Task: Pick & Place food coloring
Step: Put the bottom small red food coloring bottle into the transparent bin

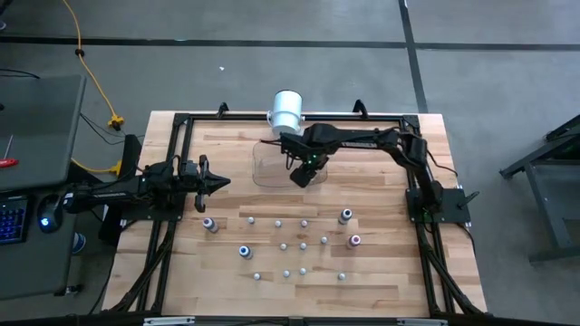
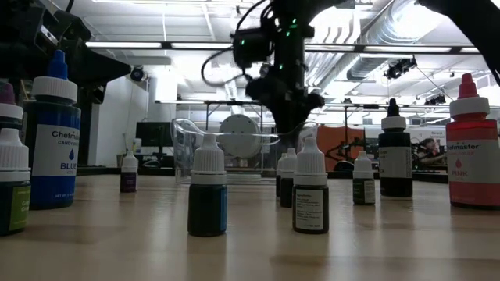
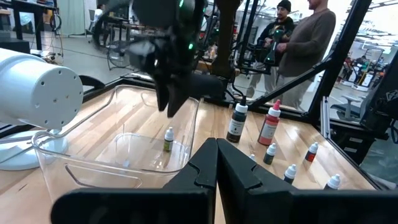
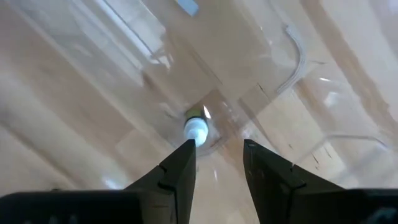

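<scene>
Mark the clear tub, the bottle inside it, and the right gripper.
clear tub [image 3: 56, 155], left wrist view, near rim.
bottle in the tub [image 3: 168, 139], left wrist view, its body.
right gripper [image 4: 219, 152], right wrist view, midway between fingertips.

A clear plastic tub [image 1: 268, 166] sits on the wooden table [image 1: 381, 281] near its far edge, with a big white cylinder [image 1: 286, 110] just beside it. A black frame [image 1: 178, 120] borders the tabletop. A yellow cable [image 1: 93, 86] trails over the grey floor. Two people [image 3: 303, 43] stand beyond the table.
</scene>
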